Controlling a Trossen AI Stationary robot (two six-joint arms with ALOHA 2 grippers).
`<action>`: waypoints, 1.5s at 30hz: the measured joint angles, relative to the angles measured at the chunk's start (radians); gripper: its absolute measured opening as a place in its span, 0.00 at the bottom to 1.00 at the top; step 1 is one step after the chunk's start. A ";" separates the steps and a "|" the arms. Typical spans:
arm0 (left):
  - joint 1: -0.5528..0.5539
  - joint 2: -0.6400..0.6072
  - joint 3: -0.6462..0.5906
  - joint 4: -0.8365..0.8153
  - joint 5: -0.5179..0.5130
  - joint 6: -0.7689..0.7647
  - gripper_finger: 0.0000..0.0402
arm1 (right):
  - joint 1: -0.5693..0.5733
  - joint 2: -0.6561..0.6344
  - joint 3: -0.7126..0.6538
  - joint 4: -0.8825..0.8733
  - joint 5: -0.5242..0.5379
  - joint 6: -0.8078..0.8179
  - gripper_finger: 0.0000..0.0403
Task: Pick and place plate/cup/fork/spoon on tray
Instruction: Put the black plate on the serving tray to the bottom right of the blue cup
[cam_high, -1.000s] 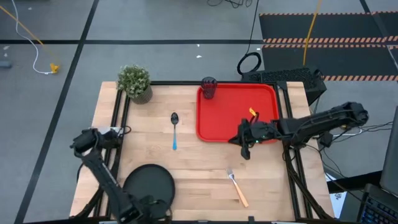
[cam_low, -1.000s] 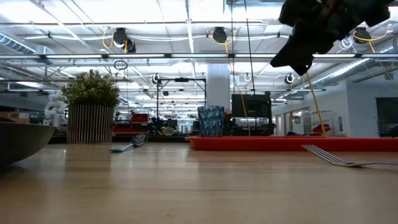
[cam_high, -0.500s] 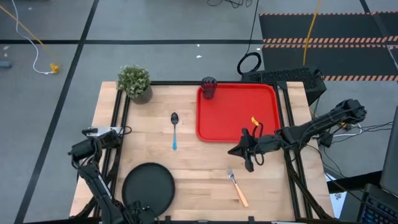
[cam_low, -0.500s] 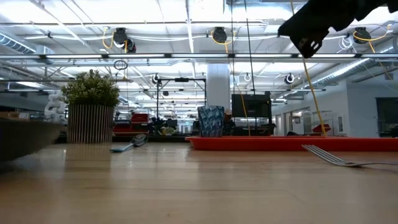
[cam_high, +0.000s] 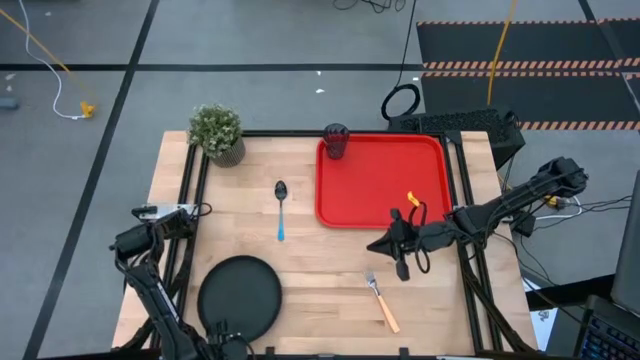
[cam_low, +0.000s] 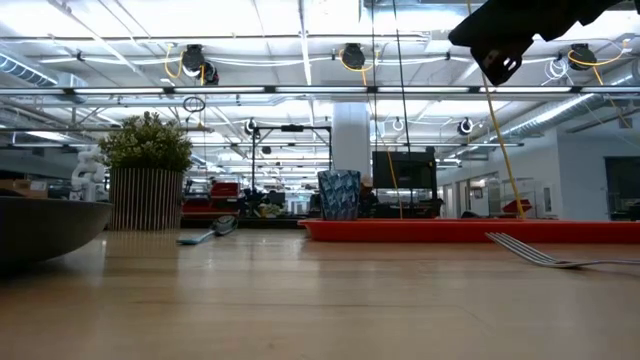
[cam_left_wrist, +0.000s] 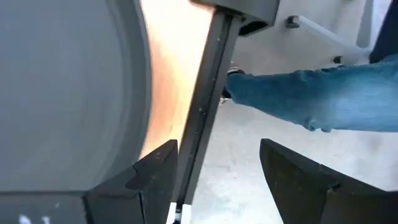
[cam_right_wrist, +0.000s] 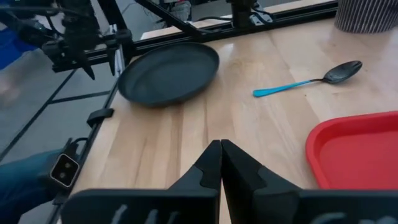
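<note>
The black plate (cam_high: 240, 298) lies flat near the table's near left edge; it also shows in the right wrist view (cam_right_wrist: 168, 73) and the left wrist view (cam_left_wrist: 62, 93). My left gripper (cam_left_wrist: 214, 168) is open at the plate's near rim (cam_high: 222, 338), with the plate outside its gap. My right gripper (cam_high: 378, 245) is shut and empty. It hangs above the table between the red tray (cam_high: 370, 180) and the fork (cam_high: 382, 302). The cup (cam_high: 335, 140) stands in the tray's far left corner. The spoon (cam_high: 281, 208) lies left of the tray. My left gripper stands at the plate's near rim (cam_left_wrist: 140, 124) with the plate beside one finger (cam_left_wrist: 155, 171). I cannot tell whether that finger touches the plate.
A potted plant (cam_high: 217, 132) stands at the far left corner. The table's black frame rail (cam_left_wrist: 199, 124) runs just past my left gripper. A person's leg in blue trousers (cam_left_wrist: 298, 99) is beyond the near edge. There is bare wood between the plate and the fork.
My right gripper, staying shut, has gone from over the tray's near edge toward the table's near edge and now hangs over bare wood by the fork. My left arm has shifted at the near left edge, and the plate has moved a little.
</note>
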 joint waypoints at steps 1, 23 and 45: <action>0.001 0.000 0.013 -0.025 -0.010 0.009 0.56 | 0.000 0.000 0.000 0.000 0.003 -0.005 0.00; -0.003 0.001 -0.081 -0.101 -0.119 0.110 0.51 | 0.000 0.000 0.000 0.000 0.002 -0.045 0.00; 0.056 0.001 -0.108 -0.115 -0.162 0.397 0.04 | 0.019 0.019 0.051 0.071 0.024 -0.281 0.00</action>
